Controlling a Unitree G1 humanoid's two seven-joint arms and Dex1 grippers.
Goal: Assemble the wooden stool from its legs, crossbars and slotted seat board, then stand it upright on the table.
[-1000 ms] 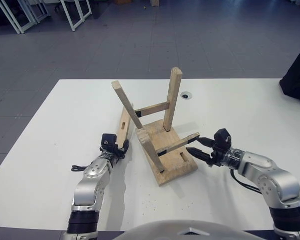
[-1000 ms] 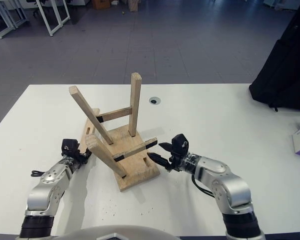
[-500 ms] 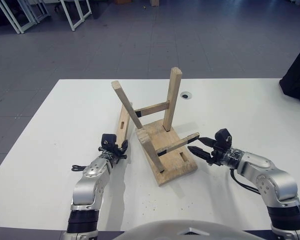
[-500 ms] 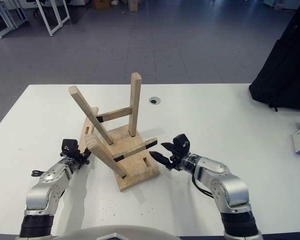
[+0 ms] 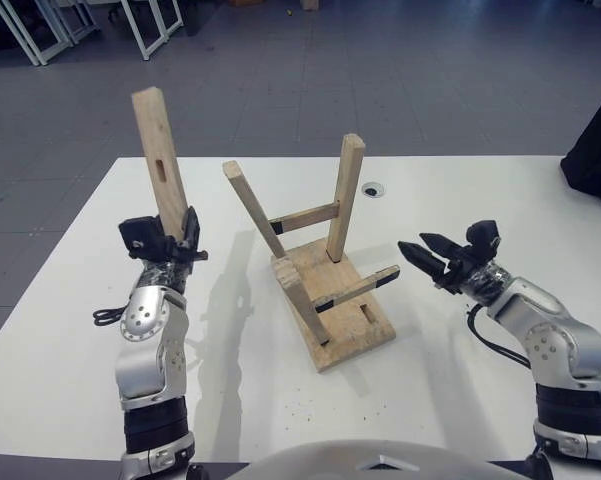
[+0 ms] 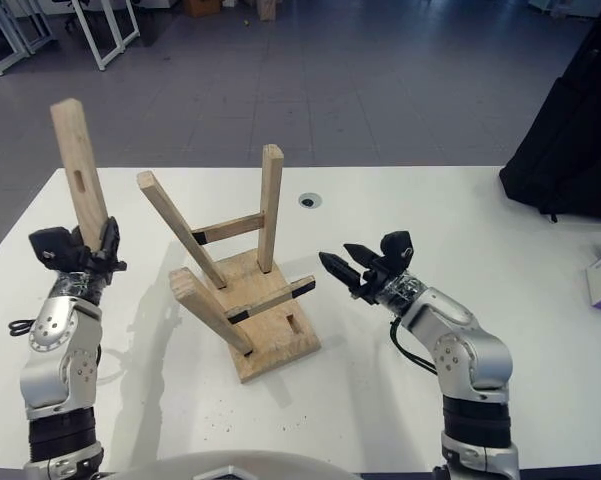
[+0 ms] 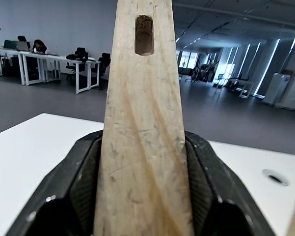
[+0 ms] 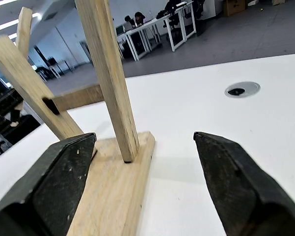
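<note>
Holding the loose leg (image 5: 158,150) in my left gripper (image 5: 175,250): fingers clamped on its lower end, long axis near vertical with a slight lean, mortise (image 7: 144,34) about midway along the leg. Right gripper (image 5: 413,243) is partly open with nothing in it, hanging well above the table (image 5: 500,200), tips aimed at the stool. Between the two arms the seat board (image 5: 355,320) lies flat, underside up. Out of it rise an upright leg (image 5: 347,195) and a tilted leg (image 5: 255,210), joined by the upper crossbar (image 5: 305,216). A third leg (image 5: 305,310) slants low over the near edge. The free crossbar (image 5: 365,287) runs out of that third leg, its bare end pointing to my right, just off the right gripper's tips. The open seat slot (image 5: 368,312) sits on that same right-hand side. Key geometry as I read it: the loose leg is on the far left side of the stool, and its socket and tenon are on the right, nearer my empty arm. So the leg has to cross over the standing legs or get handed off, mortise lined up with that crossbar end.
</note>
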